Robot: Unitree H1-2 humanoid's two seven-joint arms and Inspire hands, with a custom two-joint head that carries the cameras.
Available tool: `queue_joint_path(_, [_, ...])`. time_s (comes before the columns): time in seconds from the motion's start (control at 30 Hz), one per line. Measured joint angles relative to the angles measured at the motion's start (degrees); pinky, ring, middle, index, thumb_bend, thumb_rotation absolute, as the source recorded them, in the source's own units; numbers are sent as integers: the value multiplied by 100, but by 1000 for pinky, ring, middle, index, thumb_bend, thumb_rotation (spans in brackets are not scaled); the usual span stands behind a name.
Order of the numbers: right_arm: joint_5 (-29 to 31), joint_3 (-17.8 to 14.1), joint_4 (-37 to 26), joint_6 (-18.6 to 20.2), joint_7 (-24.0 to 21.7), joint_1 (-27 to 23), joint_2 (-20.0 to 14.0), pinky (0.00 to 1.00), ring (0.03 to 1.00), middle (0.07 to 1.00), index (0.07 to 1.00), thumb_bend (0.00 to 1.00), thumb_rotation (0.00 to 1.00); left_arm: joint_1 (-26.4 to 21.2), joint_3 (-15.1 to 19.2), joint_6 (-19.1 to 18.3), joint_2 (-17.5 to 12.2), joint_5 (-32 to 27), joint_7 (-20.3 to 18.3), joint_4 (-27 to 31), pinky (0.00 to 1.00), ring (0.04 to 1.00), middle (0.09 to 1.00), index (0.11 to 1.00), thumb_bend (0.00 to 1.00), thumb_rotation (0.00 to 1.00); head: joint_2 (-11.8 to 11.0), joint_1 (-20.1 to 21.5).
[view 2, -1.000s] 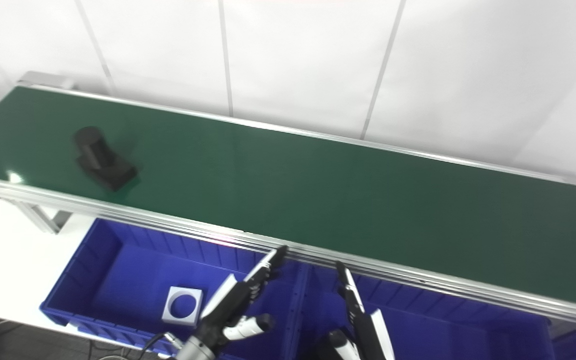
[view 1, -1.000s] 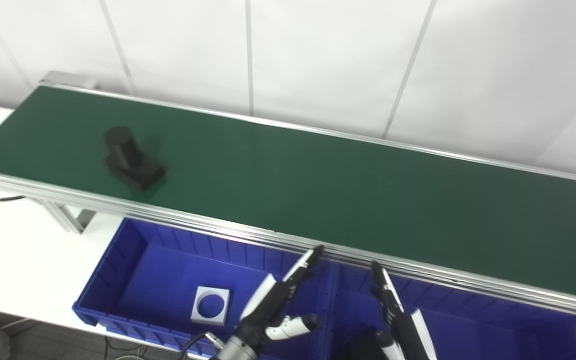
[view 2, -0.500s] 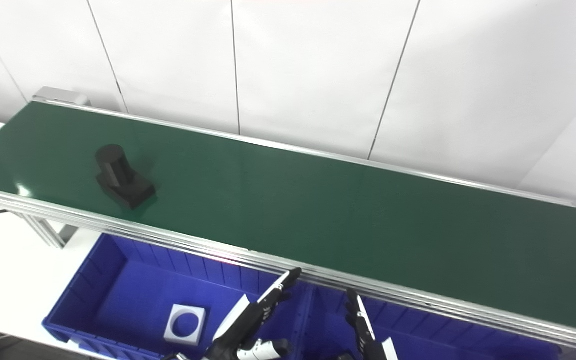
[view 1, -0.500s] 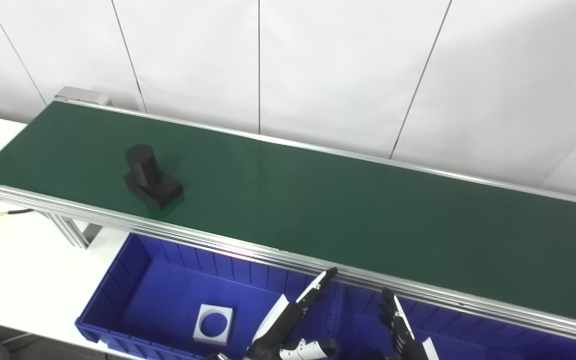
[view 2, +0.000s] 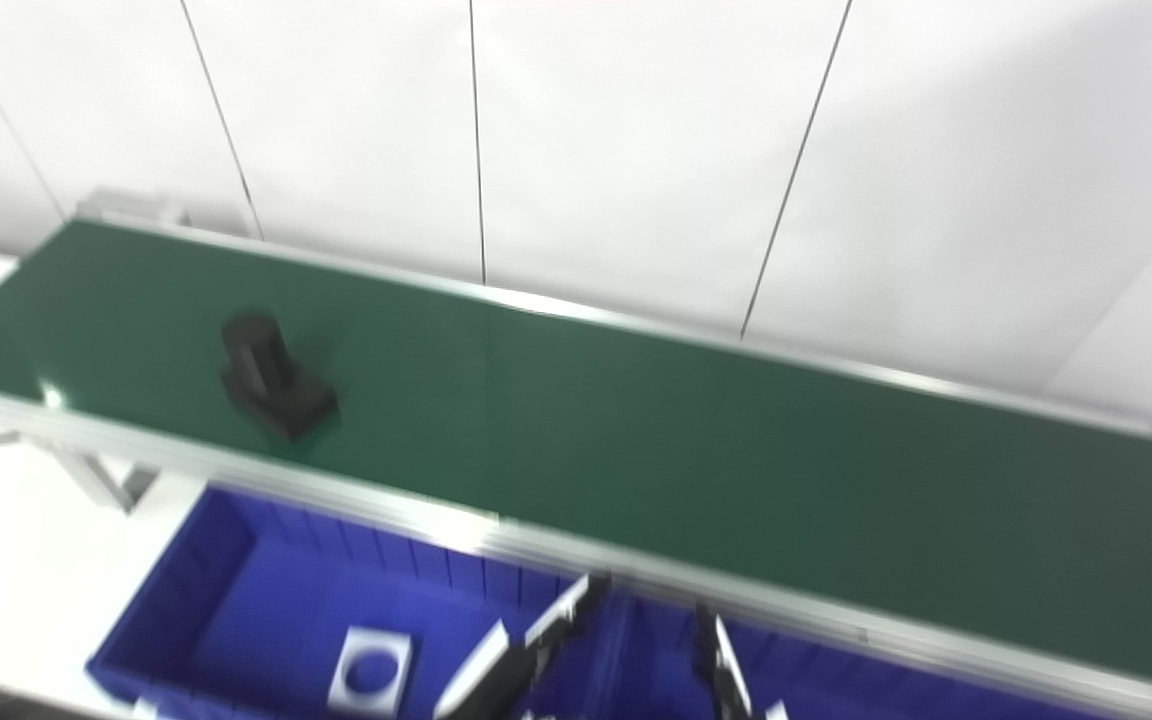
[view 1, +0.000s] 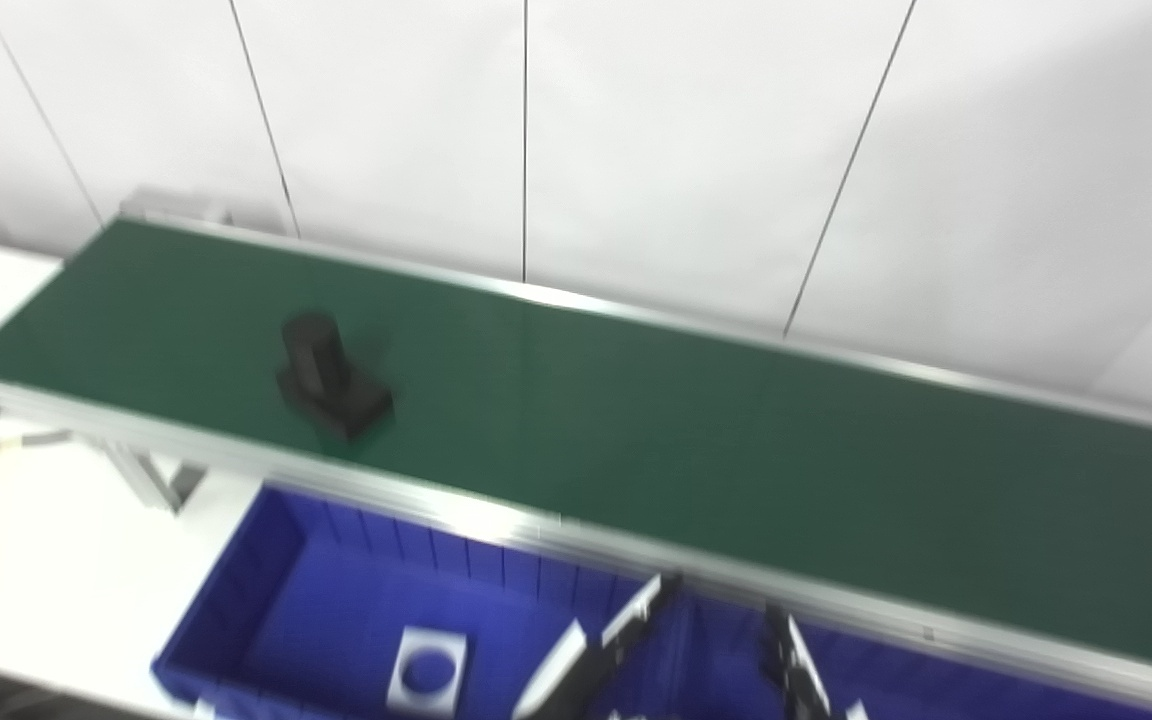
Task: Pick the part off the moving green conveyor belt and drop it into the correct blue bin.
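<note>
From my left eye, the black part (view 1: 329,383), a round post rising from a squarish base, sits on the green conveyor belt (view 1: 696,440) toward its left end, near the front rail. My left hand (view 1: 596,660) and right hand (view 1: 798,668) poke up from the bottom edge over the blue bins, fingers stretched straight and holding nothing, well apart from the part. In the left blue bin (view 1: 266,560) lies a white square block (view 1: 425,669) with a round hole. From my right eye, blurred, the same layout: part (view 2: 272,378) on the belt's left stretch, left hand (view 2: 526,655) extended and empty, right hand (view 2: 721,665) only fingertips, so its full shape I cannot tell. I judge the part rigid, probably light plastic, hardly fragile; the upright post looks the best place to grasp.
</note>
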State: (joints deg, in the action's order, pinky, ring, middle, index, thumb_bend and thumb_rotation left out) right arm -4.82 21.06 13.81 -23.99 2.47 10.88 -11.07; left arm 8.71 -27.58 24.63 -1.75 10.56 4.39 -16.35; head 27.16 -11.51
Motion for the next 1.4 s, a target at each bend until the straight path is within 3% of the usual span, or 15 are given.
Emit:
queue_joint_path(0.27, [1, 20, 8, 0, 8, -2, -38, 917, 957, 999, 1000, 890, 955, -52, -174, 0, -72, -4, 183, -70, 957, 988, 985, 970, 899, 777, 0, -9])
queue_joint_path(0.6, [-128, 22, -68, 0, 231, 14, -77, 790, 855, 927, 974, 938, 961, -64, -194, 7, -126, -55, 192, 183, 944, 987, 988, 976, 906, 764, 53, -9])
queue_joint_path(0.73, [-179, 36, -356, 0, 468, 47, -128, 748, 815, 902, 964, 903, 965, -64, -153, 7, -135, -189, 193, 283, 949, 984, 987, 974, 914, 751, 88, 9])
queue_joint_path(0.97, [-184, 8, -1157, -16, 789, 278, -277, 729, 795, 893, 999, 963, 1000, -63, 30, 11, -171, -380, 162, 443, 944, 980, 993, 981, 910, 761, 167, 158])
queue_joint_path(1.4, [167, -589, -1838, -18, 971, 415, -45, 710, 768, 881, 982, 890, 976, -56, 199, 11, -212, -382, 83, 553, 949, 966, 978, 973, 894, 783, 220, 272])
